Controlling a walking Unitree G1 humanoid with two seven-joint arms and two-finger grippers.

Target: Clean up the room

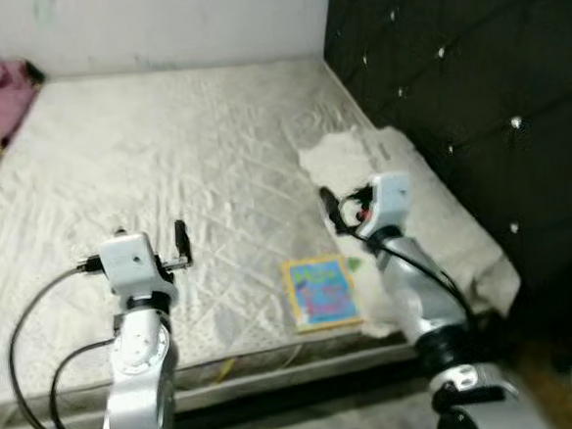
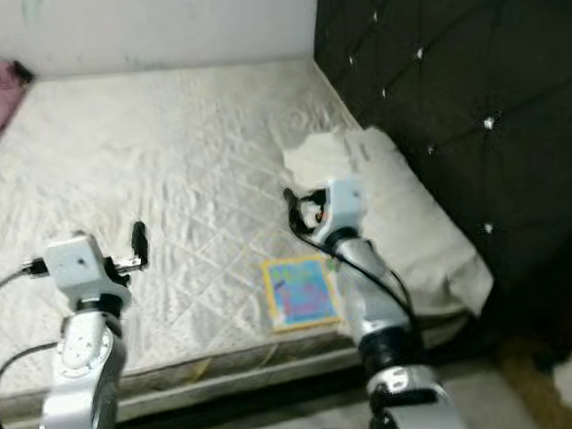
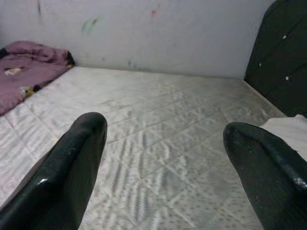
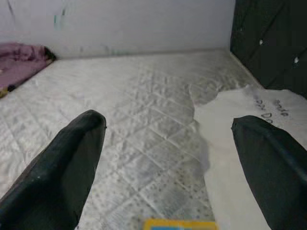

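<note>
Just below and beside the right gripper [image 1: 336, 206], near the mattress [image 1: 185, 172] front edge: a colourful book [image 1: 321, 292], flat on the quilted surface, apart from the fingertips. Right fingers [image 4: 62, 167] spread wide, holding nothing, pointing across the bed. Under and ahead of the right-hand finger: a white pillow [image 4: 244, 124] with dark lettering, lying against the black tufted headboard [image 1: 473, 74]. Left gripper [image 1: 166, 247] likewise spread wide and empty, hovering over bare quilting, well apart from the book. Far beyond the left fingers [image 3: 72, 158], toward their outer side: a crumpled pink blanket [image 3: 29, 64] at the mattress corner, against the pale wall [image 3: 144, 28].
</note>
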